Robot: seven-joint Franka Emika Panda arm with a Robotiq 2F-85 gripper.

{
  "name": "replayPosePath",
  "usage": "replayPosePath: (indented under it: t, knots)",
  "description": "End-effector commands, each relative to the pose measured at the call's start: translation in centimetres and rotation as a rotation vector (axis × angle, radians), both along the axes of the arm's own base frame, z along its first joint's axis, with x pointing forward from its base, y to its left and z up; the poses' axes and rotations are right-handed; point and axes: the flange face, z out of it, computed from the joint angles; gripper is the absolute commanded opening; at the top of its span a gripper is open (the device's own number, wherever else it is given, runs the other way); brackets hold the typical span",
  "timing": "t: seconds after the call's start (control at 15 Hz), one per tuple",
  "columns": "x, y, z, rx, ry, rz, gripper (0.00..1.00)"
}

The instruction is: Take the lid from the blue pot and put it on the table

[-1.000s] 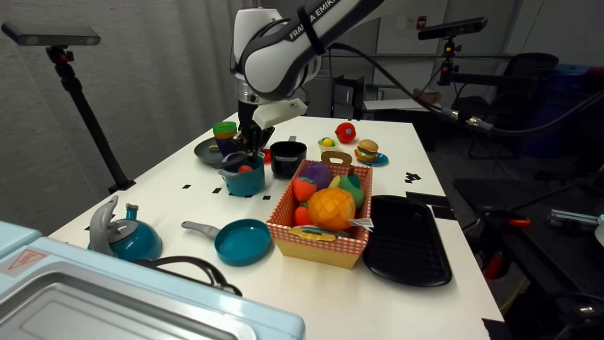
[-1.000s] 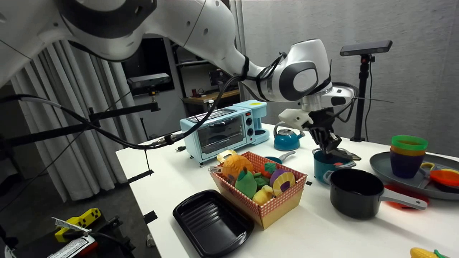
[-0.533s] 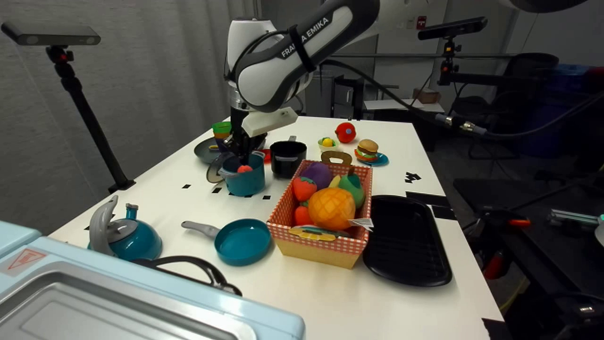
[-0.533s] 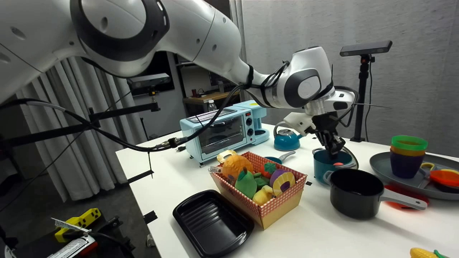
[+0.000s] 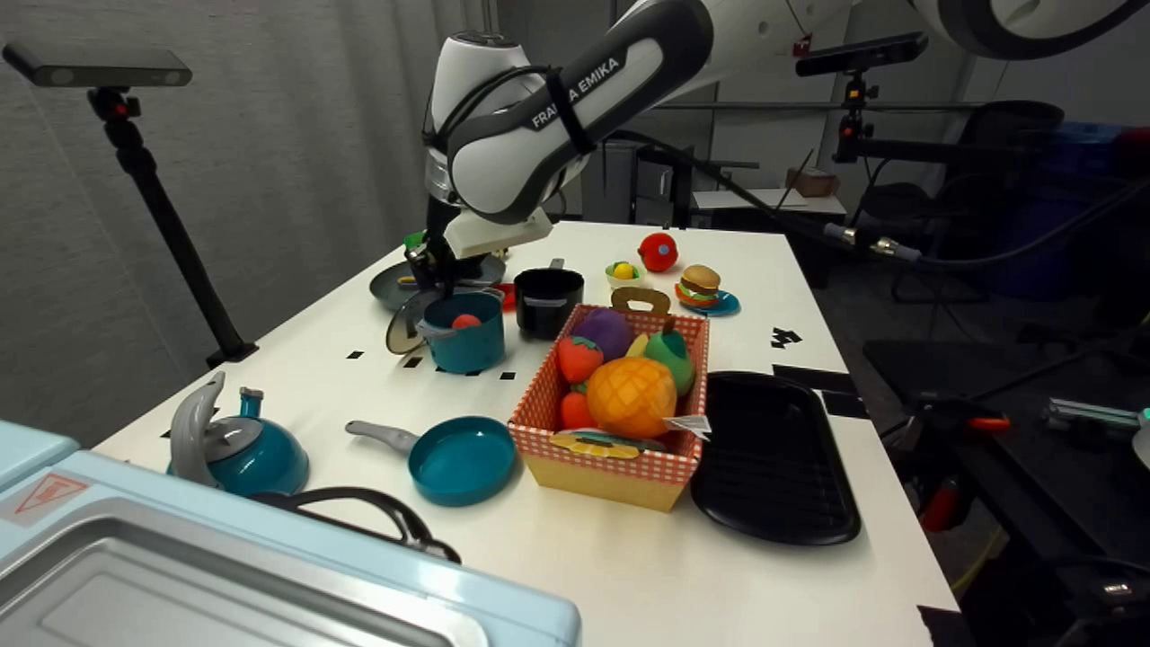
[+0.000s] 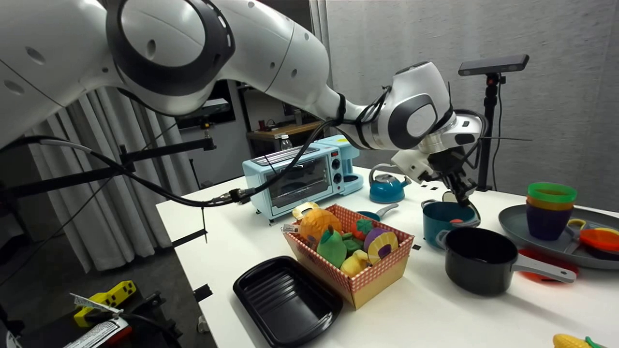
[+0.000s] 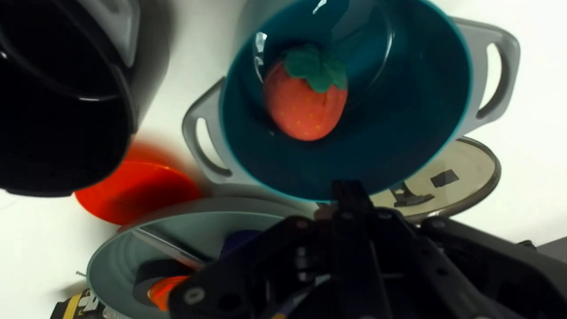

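The blue pot (image 5: 469, 349) stands uncovered on the white table (image 5: 611, 575); it also shows in an exterior view (image 6: 436, 227) and the wrist view (image 7: 421, 106). The lid (image 5: 404, 325) is steeply tilted beside the pot, its lower edge at the table, apparently leaning on the pot. It is partly hidden behind the pot in an exterior view (image 6: 449, 196) and shows right of the jaws in the wrist view (image 7: 469, 166). My gripper (image 7: 354, 195) looks shut, at the pot's rim and the lid's upper edge (image 6: 465, 197). I cannot tell whether it grips the lid.
A red strawberry (image 7: 305, 99) lies in the pot. A black pot (image 6: 478, 266) stands close beside it. A grey plate (image 6: 512, 227) with cups (image 6: 549, 212) is behind. A fruit basket (image 6: 377, 285), blue pan (image 5: 463, 460), kettle (image 5: 260, 454) and black tray (image 5: 773, 458) stand around.
One second ago the lid was tilted over the pot's rim under the gripper. It has dropped to the pot's side, standing steeply, and the gripper has moved away from above the pot towards the lid's side.
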Motion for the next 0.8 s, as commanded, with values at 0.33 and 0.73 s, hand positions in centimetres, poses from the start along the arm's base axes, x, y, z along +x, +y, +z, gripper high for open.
replayPosePath:
  t: [0.33,0.73]
  knots:
    - [1.0,-0.4,1.4,-0.038,-0.115,-0.033,0.0]
    - [0.2,-0.8,1.8,-0.026,-0.086,-0.027,0.0]
